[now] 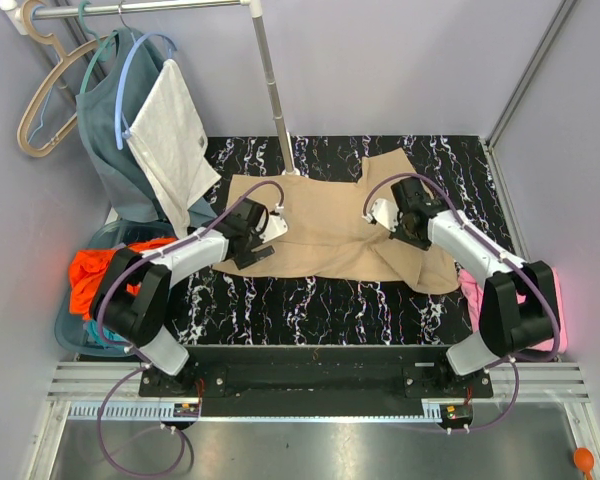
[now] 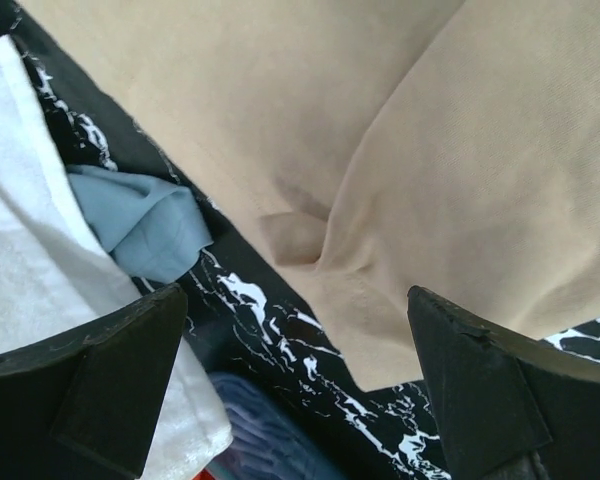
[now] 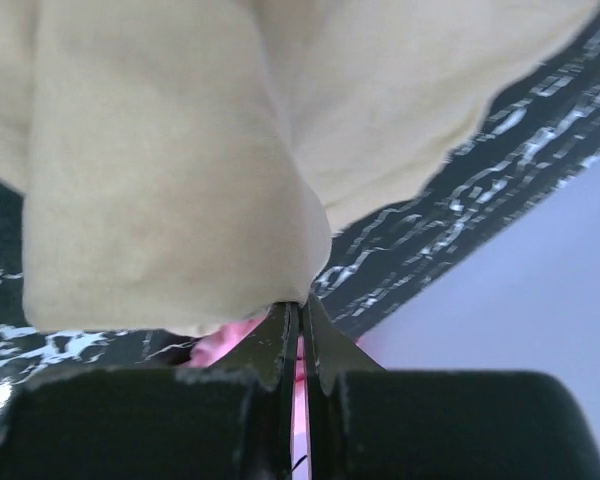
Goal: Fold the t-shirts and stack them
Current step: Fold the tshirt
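While the tan t-shirt (image 1: 330, 225) lies spread across the middle of the black marbled tabletop (image 1: 310, 310), I see my right claw (image 3: 300, 312) pinched tight on a raised fold near the shirt's right side, the cloth draping over its closed tips. My left claw (image 2: 295, 300) hovers at the shirt's left edge with its jaws spread wide and gripping nothing; the tan hem and bare tabletop both show in the gap. A pink t-shirt (image 1: 470, 290) sits at the tabletop's right edge, partly under the right arm. An orange t-shirt (image 1: 90, 275) is bunched in a bin (image 1: 68, 335) off the tabletop's left side.
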